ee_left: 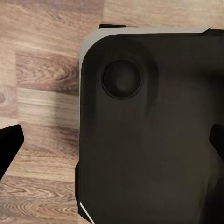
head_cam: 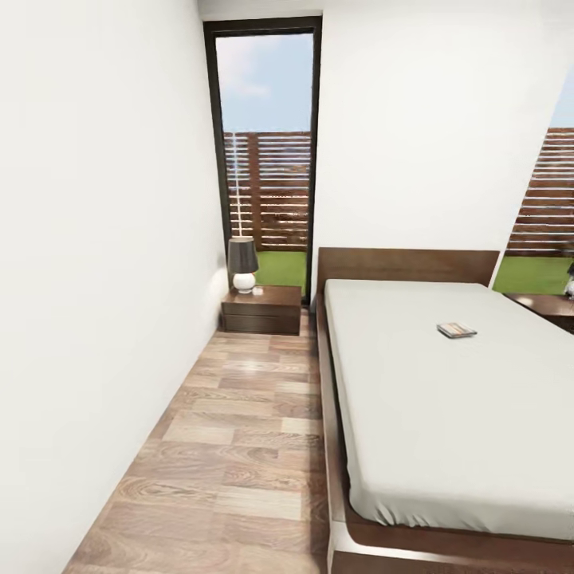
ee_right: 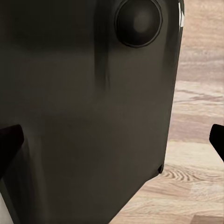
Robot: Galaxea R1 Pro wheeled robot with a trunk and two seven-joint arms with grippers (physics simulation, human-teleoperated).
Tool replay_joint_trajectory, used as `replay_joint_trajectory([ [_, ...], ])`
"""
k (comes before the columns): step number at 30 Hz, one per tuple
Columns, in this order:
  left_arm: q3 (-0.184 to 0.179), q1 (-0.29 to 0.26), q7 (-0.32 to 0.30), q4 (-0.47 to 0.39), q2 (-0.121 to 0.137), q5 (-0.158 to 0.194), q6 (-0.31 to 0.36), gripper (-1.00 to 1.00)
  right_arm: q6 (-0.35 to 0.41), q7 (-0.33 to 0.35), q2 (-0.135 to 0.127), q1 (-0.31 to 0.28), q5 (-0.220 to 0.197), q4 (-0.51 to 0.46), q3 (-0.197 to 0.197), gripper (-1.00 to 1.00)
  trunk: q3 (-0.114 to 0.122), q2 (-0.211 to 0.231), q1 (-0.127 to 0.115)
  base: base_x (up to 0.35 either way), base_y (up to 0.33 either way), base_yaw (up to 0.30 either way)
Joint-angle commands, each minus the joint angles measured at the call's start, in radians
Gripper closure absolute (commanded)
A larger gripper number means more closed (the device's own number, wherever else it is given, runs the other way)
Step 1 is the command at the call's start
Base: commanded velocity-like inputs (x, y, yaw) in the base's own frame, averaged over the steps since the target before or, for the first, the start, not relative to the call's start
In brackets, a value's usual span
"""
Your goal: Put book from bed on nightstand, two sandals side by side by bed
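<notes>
The book (head_cam: 457, 329) lies flat on the off-white mattress of the bed (head_cam: 446, 422), toward the headboard and right of the middle. A dark reddish-brown nightstand (head_cam: 263, 308) stands at the bed's left by the wall, and a second nightstand (head_cam: 550, 304) peeks in at the right edge. The sandals are out of view. My left gripper (ee_left: 112, 149) hangs open over my dark base and the plank floor, its fingertips (ee_left: 9, 147) far apart. My right gripper (ee_right: 112, 147) is open the same way, nothing between its fingertips (ee_right: 9, 147).
A lamp (head_cam: 243, 263) with a dark shade stands on the left nightstand. A narrow strip of wood floor (head_cam: 239, 446) runs between the white wall (head_cam: 96, 279) and the bed's frame. A tall glass door (head_cam: 267, 159) closes the far end.
</notes>
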Motion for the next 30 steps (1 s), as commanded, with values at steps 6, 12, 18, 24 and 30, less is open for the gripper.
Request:
replay_joint_trajectory([
  [6, -0.001, 0.0, 0.0, 0.0, 0.0, 0.006, -0.003, -1.0, 0.0, -0.001, 0.0, 0.0, 0.0, 0.0, 0.001, -1.0, 0.0, 0.0, 0.0, 0.0, 0.0, -0.086],
  [12, -0.001, 0.0, 0.0, 0.0, 0.0, 0.006, -0.003, -1.0, 0.0, -0.001, 0.0, 0.0, 0.0, 0.0, 0.001, -1.0, 0.0, 0.0, 0.0, 0.0, 0.0, -0.086],
  [18, -0.001, 0.0, -0.001, 0.0, 0.0, 0.006, -0.003, -1.0, 0.0, -0.001, 0.0, 0.0, 0.0, 0.0, 0.001, -1.0, 0.0, 0.0, 0.0, 0.0, 0.0, -0.086],
  [24, -0.001, 0.0, 0.0, 0.0, 0.0, 0.006, -0.003, -1.0, 0.0, -0.001, 0.0, 0.0, 0.001, -0.001, 0.001, -1.0, 0.0, 0.0, 0.0, 0.0, 0.0, -0.086],
  [30, -0.001, 0.0, 0.0, 0.0, 0.0, 0.006, -0.003, -1.0, 0.0, -0.001, 0.001, 0.0, 0.001, -0.001, 0.001, -1.0, 0.0, 0.0, 0.0, 0.0, 0.0, -0.086],
])
